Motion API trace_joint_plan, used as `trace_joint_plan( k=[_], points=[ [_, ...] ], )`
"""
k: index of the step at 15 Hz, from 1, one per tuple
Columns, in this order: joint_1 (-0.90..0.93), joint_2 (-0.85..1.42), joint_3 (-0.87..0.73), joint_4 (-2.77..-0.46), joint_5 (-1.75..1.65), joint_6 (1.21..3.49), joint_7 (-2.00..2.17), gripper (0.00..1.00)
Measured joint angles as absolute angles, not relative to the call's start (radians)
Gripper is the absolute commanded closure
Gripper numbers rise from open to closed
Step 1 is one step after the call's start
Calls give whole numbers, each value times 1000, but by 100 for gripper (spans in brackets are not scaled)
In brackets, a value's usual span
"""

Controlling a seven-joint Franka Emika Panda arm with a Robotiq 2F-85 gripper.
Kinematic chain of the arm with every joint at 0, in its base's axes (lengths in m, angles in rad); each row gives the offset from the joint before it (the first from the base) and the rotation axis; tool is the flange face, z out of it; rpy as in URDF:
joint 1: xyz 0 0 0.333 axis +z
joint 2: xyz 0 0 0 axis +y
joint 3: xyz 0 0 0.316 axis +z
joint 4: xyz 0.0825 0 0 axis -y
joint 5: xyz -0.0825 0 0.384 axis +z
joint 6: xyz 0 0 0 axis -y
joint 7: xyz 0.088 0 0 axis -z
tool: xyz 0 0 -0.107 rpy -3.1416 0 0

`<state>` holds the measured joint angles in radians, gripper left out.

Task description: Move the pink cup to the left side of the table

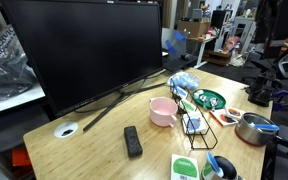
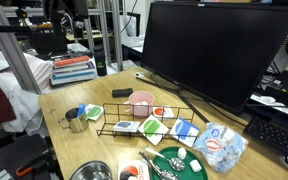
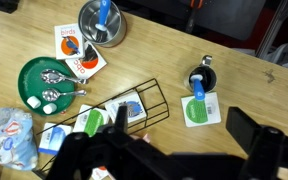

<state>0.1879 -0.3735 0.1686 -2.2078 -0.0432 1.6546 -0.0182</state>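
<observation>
The pink cup [image 1: 162,111] stands upright on the wood-grain table [image 1: 94,152], in front of the big monitor and beside the black wire rack [image 1: 196,122]. It also shows in an exterior view [image 2: 141,100], behind the rack [image 2: 149,125]. In the wrist view my gripper [image 3: 182,126] is open and empty, high above the table [image 3: 164,50]. Its body hides the cup, apart from a pink sliver [image 3: 144,137] by the rack [image 3: 114,112]. The gripper shows in both exterior views.
A black remote [image 1: 132,141] lies near the cup, and a cable hole [image 1: 67,129] sits further along. A green bowl [image 3: 50,82], a metal pot [image 3: 102,22], a mug with a blue utensil [image 3: 201,80], a green-and-white book [image 1: 186,167] and a plastic bag [image 2: 219,145] are around. The monitor [image 1: 84,50] stands behind.
</observation>
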Motion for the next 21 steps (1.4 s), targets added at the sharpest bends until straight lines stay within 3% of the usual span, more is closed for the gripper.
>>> trace_joint_plan(
  k=[12,21],
  points=[
    [193,-322,193,-2180,-67,1700,-18,0],
    [193,-64,215,-2099,-182,1904,-82,0]
  ],
)
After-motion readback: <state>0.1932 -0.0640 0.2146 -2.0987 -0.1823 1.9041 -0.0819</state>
